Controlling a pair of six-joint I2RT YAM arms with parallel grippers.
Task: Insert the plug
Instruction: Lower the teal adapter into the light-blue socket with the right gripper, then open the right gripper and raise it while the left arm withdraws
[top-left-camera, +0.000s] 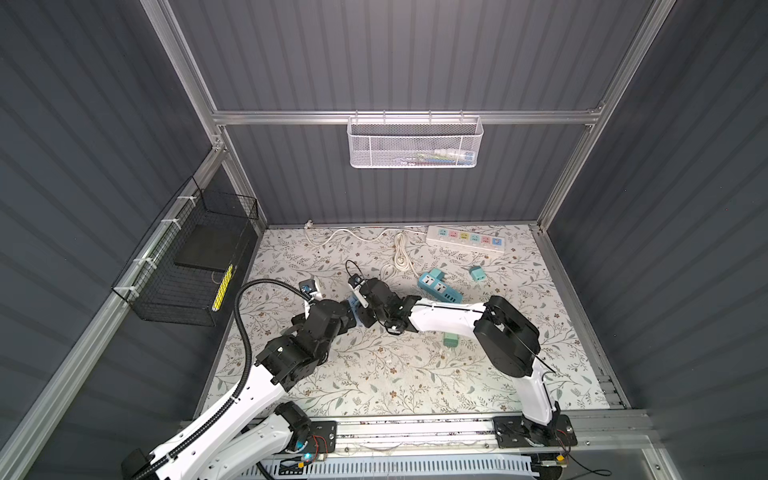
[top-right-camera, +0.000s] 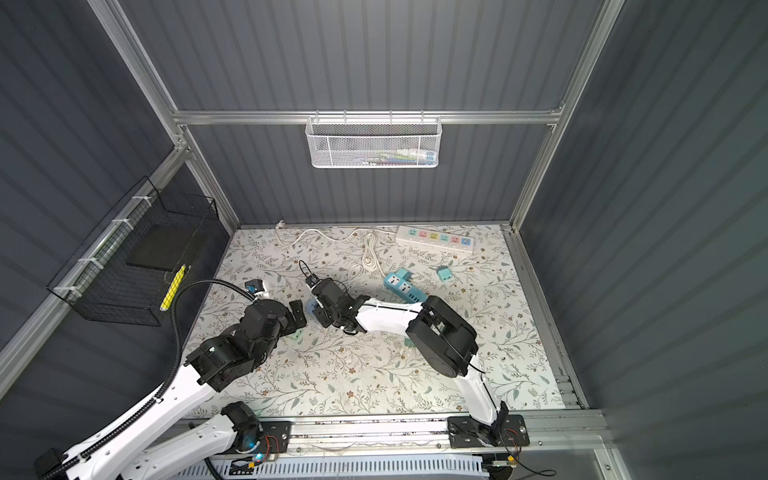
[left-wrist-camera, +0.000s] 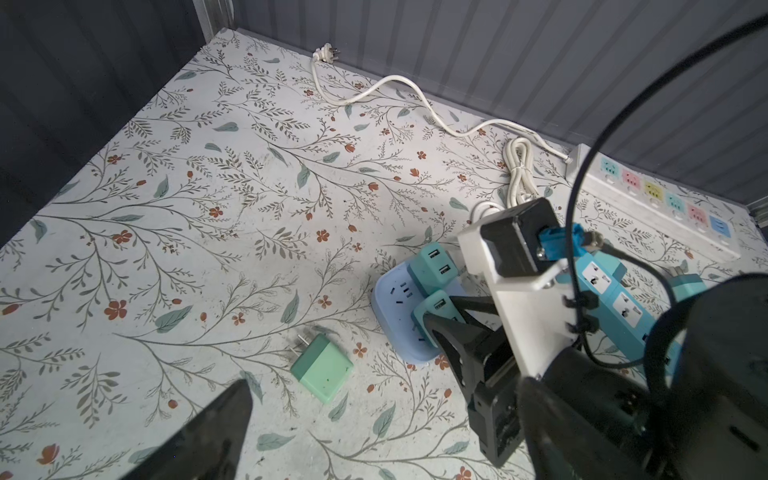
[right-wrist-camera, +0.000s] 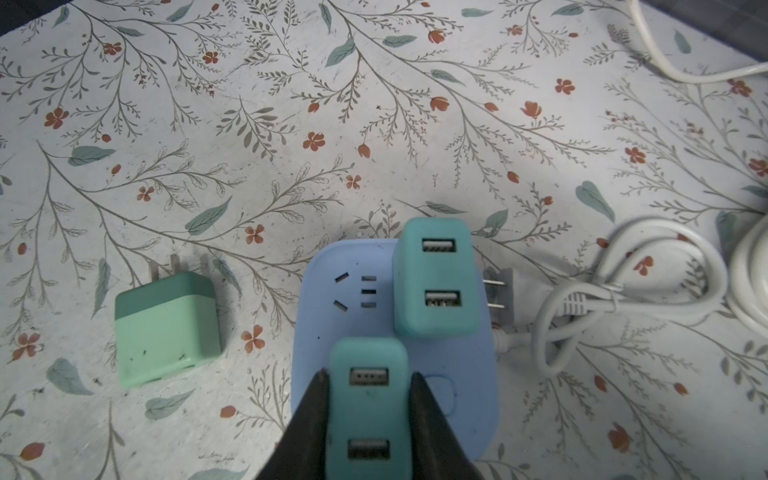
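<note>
We found the right gripper (right-wrist-camera: 368, 384) clenched on a teal charger (right-wrist-camera: 368, 415) set on the blue socket block (right-wrist-camera: 328, 307), beside a seated second charger (right-wrist-camera: 436, 274). We judged full seating unconfirmed. The left gripper (top-right-camera: 296, 320) hung released.

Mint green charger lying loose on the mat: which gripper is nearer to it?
Right. The open left gripper hovers farther from the mint green charger; the right gripper, shut on a teal adapter, sits beside it.

A robot lab cell: aluminium frame (top-left-camera: 291, 117), grey panel walls (top-left-camera: 395, 54).
</note>
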